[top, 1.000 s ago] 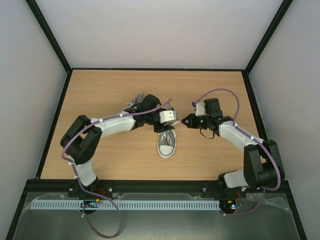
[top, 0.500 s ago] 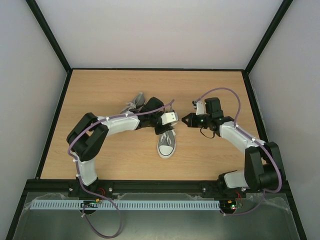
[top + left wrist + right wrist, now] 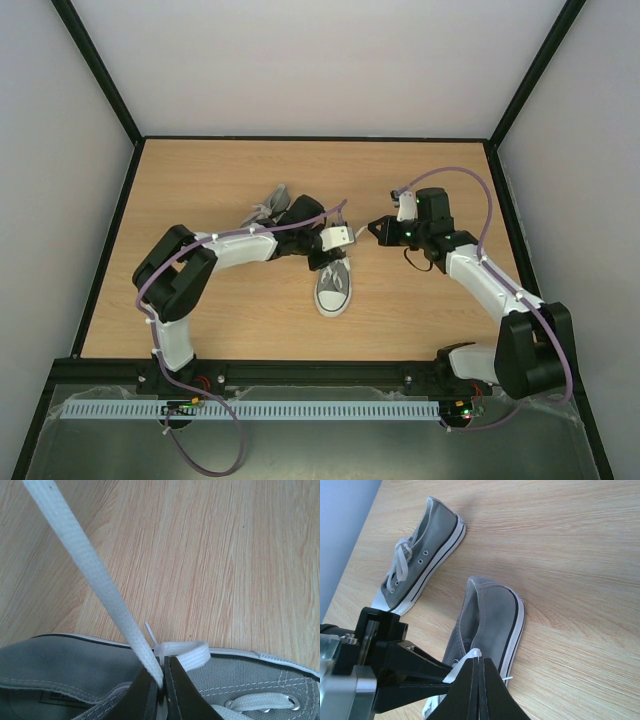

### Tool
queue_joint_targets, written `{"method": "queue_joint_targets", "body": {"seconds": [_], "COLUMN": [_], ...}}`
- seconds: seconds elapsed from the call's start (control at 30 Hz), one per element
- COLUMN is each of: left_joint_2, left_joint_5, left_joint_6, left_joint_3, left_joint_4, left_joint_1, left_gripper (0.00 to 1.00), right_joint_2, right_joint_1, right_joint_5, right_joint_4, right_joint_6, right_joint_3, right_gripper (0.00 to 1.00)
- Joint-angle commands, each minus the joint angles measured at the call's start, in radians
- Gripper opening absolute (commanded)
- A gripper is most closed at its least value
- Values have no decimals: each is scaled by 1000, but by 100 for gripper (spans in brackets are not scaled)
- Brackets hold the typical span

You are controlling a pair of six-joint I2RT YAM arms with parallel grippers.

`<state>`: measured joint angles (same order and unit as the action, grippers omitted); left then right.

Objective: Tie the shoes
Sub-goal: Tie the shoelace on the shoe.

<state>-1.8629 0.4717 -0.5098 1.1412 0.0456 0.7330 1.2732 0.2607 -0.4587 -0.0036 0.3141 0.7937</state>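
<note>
One grey shoe [image 3: 333, 290] lies mid-table, its white toe cap toward the near edge. My left gripper [image 3: 331, 256] hangs over its opening. In the left wrist view the left gripper [image 3: 163, 662] is shut on a white lace [image 3: 90, 565] that runs taut up and to the left, beside a small lace loop [image 3: 189, 653]. My right gripper [image 3: 373, 229] is just right of the shoe. In the right wrist view the right gripper [image 3: 479, 659] is shut on a white lace end above the shoe [image 3: 492, 615]. The other shoe [image 3: 422, 555] lies farther off, partly hidden by the left arm in the top view [image 3: 268, 207].
The wooden table [image 3: 200, 180] is bounded by a black frame and white walls. The left gripper's black body [image 3: 395, 665] fills the lower left of the right wrist view, close to the right fingers.
The left gripper has shut on the lace. The right gripper has drawn up and away from the shoe, its jaws shut throughout. The left arm's elbow has shifted.
</note>
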Motion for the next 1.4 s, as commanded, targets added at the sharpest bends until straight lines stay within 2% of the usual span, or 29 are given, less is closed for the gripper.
{"method": "queue_joint_targets", "body": {"seconds": [0.0,0.53,0.6,0.67,0.7,0.77,0.8,0.83,0.9,1.13,1.23,1.37], "left_joint_2": [23,21,22,23,26,35,45,54,71,172,211,215], "left_joint_5": [57,75,78,83,86,96,105,117,119,120,51,-32], "left_joint_6": [-12,-52,-55,-63,-67,-90,-109,-133,-197,-441,-417,-322], "left_joint_3": [-26,-36,-39,-38,-35,-30,-26,-20,3,10,-37,-109], "left_joint_4": [36,50,48,42,34,19,16,21,62,347,330,207], "left_joint_1": [-6,-13,-13,-14,-14,-14,-13,-13,-14,-45,-62,-69], "left_gripper": [3,2,2,2,4,31,44,52,64,79,79,77], "right_joint_2": [10,-27,-18,17,41,93,112,129,153,92,42,26], "right_joint_1": [-7,-61,-66,-65,-64,-52,-44,-42,-41,-42,-39,20], "right_joint_5": [36,65,45,-41,-82,-122,-129,-143,-160,9,-71,-180], "right_joint_4": [-40,-51,-36,5,21,45,51,54,48,-50,-24,94], "right_joint_6": [-11,4,13,38,53,63,64,65,63,43,61,133], "right_joint_3": [5,-5,-14,-23,-28,-30,-26,-22,-10,-23,-94,-195], "right_gripper": [1,1,1,1,1,8,17,29,39,49,50,55]}}
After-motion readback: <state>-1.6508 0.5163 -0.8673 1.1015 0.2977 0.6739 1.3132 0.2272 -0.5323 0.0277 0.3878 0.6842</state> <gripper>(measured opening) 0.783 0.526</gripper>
